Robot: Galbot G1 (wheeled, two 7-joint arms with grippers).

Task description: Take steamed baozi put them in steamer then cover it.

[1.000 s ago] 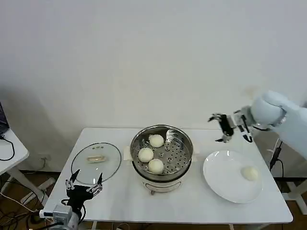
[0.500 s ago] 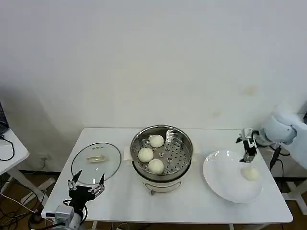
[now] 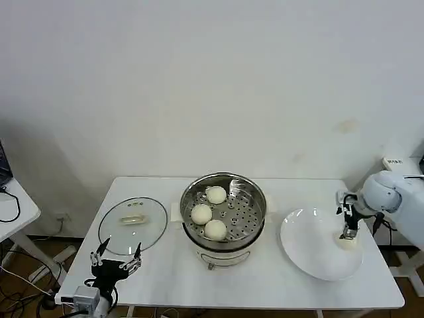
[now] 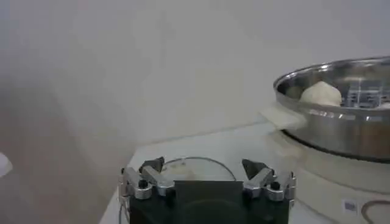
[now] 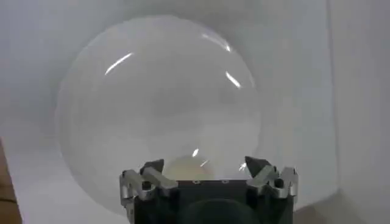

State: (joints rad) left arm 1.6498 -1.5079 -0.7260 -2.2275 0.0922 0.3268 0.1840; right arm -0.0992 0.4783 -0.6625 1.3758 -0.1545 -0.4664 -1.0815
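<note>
The right end effector [image 3: 346,225] is coming down over the last steamed baozi [image 3: 347,240] on the right-hand plate [image 3: 311,255] — fingers wide, still above it; three already fill the steamer [image 3: 224,211], so a grasp looks imminent.

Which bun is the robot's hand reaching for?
The lone baozi on the white plate, right under the right gripper. The other three already sit in the steamer.

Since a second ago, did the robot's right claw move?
Yes. The right gripper has come down from above the table's back edge toward the last steamed baozi on the white plate, farther from the steamer.
</note>
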